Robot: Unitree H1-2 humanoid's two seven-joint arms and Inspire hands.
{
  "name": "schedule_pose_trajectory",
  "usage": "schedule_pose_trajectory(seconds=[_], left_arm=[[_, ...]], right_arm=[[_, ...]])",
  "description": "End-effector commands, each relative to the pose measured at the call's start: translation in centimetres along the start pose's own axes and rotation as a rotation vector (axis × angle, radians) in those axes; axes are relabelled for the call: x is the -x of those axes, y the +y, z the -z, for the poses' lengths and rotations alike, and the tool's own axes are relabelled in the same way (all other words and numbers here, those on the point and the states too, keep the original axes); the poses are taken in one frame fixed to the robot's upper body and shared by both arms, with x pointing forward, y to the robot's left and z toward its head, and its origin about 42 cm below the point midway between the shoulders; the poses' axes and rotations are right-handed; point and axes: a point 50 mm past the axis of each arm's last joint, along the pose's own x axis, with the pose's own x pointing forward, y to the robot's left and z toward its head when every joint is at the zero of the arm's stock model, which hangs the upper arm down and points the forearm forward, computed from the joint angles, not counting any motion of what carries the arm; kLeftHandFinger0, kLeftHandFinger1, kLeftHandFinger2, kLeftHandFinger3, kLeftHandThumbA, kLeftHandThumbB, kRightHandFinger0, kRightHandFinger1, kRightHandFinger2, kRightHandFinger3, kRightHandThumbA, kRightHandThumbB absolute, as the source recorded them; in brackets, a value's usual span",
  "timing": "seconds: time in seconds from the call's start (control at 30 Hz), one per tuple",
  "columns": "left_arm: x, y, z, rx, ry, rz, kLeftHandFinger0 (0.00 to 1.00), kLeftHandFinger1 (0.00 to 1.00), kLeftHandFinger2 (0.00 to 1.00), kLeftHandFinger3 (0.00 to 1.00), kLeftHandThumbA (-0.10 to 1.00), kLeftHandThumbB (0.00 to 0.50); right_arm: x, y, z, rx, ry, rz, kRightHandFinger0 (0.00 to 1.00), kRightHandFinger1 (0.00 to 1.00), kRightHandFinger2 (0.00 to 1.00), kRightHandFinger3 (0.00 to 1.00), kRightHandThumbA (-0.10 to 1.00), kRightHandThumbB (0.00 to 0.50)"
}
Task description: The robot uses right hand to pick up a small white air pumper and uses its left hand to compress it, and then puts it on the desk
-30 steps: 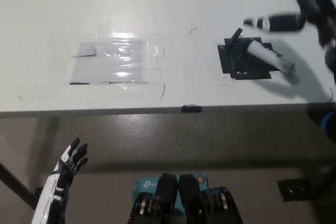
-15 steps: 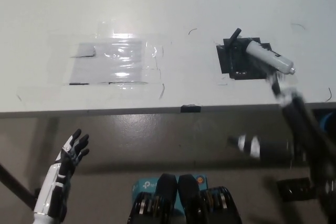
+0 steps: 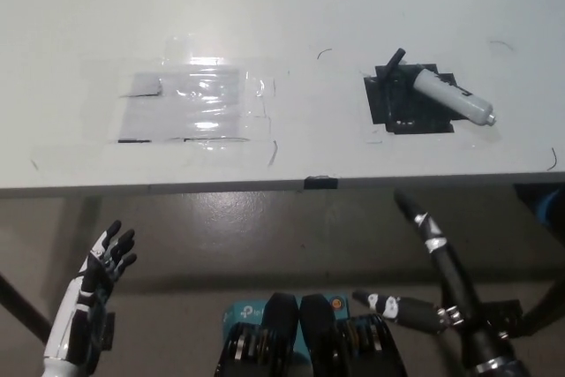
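Right hand: the black right hand (image 3: 422, 264) hangs below the desk's front edge at the lower right, over the floor; its fingers are spread wide apart, one reaching up toward the desk edge, another out to the left, and it holds nothing.
Left hand: the white left hand (image 3: 99, 258) rests at the lower left, also below the desk edge, fingers apart and pointing up, empty.
Air pumper: the small white air pumper (image 3: 452, 98) lies on its side on the desk, at the right, tilted so its far end points to the lower right; a black stem sticks up at its upper-left end.
Black patch: the pumper lies partly on a black square patch (image 3: 399, 112), its tip reaching past the patch's right edge.
Clear film: a shiny taped sheet (image 3: 192, 101) lies flat at the desk's left, well apart from the pumper.
Desk: the white desk (image 3: 291, 6) carries both.
Floor: grey floor (image 3: 265, 236) shows beneath both hands.
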Motion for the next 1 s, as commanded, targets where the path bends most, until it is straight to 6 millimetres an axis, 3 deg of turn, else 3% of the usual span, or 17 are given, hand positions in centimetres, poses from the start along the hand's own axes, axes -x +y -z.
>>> schedule_pose_trajectory(seconds=[0.0,0.1,0.57,0.67,0.8,0.83,0.97], left_arm=[[-0.6,0.7,-1.0,-0.010,-0.066,0.022,1.00,1.00,1.00,1.00,1.00,0.172],[-0.7,0.6,-0.9,-0.020,-0.062,0.027,1.00,1.00,1.00,1.00,1.00,0.165],[-2.0,1.2,0.0,-0.044,-0.005,0.036,1.00,1.00,1.00,1.00,1.00,0.145],[-1.3,0.9,0.4,-0.091,0.033,0.042,1.00,1.00,1.00,1.00,1.00,0.146],[-1.8,0.6,0.6,-0.110,0.032,0.037,1.00,1.00,1.00,1.00,1.00,0.140],[-1.1,0.4,1.1,-0.088,0.036,0.040,1.00,1.00,1.00,1.00,1.00,0.117],[0.0,-0.2,1.7,-0.065,0.055,0.043,1.00,1.00,1.00,1.00,1.00,0.119]], right_arm=[[-1.2,0.6,0.0,-0.001,-0.106,0.053,1.00,1.00,1.00,1.00,0.97,0.243],[-1.1,1.0,0.9,-0.007,-0.081,0.049,1.00,1.00,1.00,1.00,0.95,0.267],[-1.0,0.8,2.1,-0.022,-0.042,0.051,1.00,1.00,1.00,1.00,0.91,0.258],[-0.2,0.9,2.2,-0.032,-0.036,0.046,1.00,1.00,1.00,1.00,0.90,0.250],[-1.1,0.5,2.1,-0.047,-0.049,0.041,1.00,1.00,1.00,1.00,0.90,0.248],[-0.6,0.7,2.1,-0.054,-0.044,0.034,1.00,1.00,1.00,1.00,0.91,0.258],[0.3,1.1,2.1,-0.062,-0.038,0.033,1.00,1.00,1.00,1.00,0.92,0.256]])
